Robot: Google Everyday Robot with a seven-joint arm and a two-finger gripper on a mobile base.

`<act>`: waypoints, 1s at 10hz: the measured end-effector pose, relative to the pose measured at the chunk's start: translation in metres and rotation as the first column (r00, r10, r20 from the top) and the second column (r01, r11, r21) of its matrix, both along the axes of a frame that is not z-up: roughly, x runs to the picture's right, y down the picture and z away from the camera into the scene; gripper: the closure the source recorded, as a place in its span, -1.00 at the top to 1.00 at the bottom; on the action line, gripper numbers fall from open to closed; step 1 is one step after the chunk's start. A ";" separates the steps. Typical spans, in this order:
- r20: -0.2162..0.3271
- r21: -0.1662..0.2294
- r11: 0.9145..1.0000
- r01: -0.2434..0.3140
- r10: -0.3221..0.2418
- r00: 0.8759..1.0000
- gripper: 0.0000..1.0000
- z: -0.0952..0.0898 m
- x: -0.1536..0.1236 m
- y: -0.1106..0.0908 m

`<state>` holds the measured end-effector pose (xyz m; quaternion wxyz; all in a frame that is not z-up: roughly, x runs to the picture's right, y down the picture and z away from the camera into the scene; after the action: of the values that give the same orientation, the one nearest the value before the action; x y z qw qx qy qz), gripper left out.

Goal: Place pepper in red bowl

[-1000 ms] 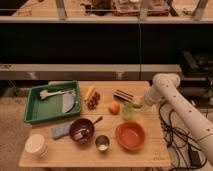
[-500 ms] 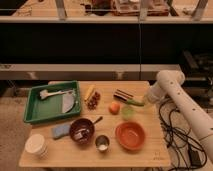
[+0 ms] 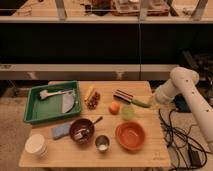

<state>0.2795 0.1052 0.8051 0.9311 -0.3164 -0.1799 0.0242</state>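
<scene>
tool beside pepper, beyond red bowl

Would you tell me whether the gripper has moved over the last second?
Yes. The gripper has shifted right, away from the orange and toward the right edge of the table.

Pale matt wooden table; glossy orange-red round bowl, possibly plastic; small shiny metal cup; smooth white gripper at the table's right edge.

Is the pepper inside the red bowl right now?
No, the pepper is by the gripper at the table's right edge, outside the red bowl.
</scene>
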 end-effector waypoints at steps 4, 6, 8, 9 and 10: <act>-0.013 -0.012 1.000 0.028 -0.028 1.000 -0.62 -0.008 -0.001 0.004; -0.009 -0.012 0.999 0.030 -0.030 1.000 -0.62 -0.007 -0.003 0.003; 0.056 -0.017 0.998 0.061 -0.060 0.997 -0.62 -0.011 -0.009 0.008; 0.103 -0.007 0.994 0.107 -0.106 0.989 -0.62 -0.017 -0.014 0.011; 0.172 0.022 0.980 0.198 -0.199 0.965 -0.62 -0.030 -0.022 0.017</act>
<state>0.2578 0.1221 0.7749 0.9104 -0.3314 -0.2278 -0.0973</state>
